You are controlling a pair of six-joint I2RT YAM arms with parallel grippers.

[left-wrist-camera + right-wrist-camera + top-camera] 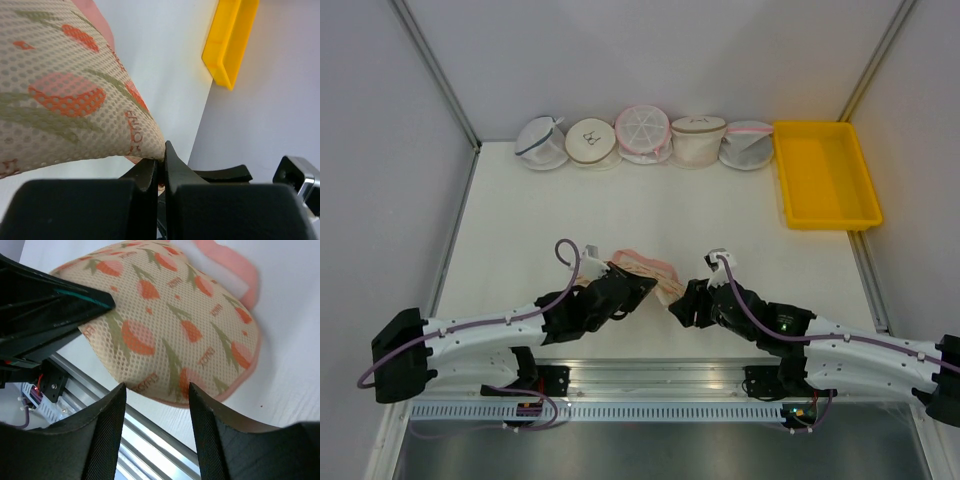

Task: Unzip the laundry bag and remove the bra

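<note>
The laundry bag (642, 268) is held up over the white table (570, 205), near the front edge, right betw. the 2 arms. The left gripper (161, 159) is clenched tight on the bag's edge. In the left wrist view its 2 black fingers (145, 175) press together w/ a bit of the dotted cloth pinched at their tips. The right gripper (156, 390) grips nothing. Its 2 fingers (107, 430) stand apart, and the bag's round end w/ pink trim sits just past them, not squeezed. The bag is cream w/ orange flowers and green stems, and a pink loop (235, 270) sticks out at its far end. At the back of the table 5 round mesh bags (645, 135) sit in a row. A yellow tray (825, 170) is beside them on the right, well apart from the laundry bag.
</note>
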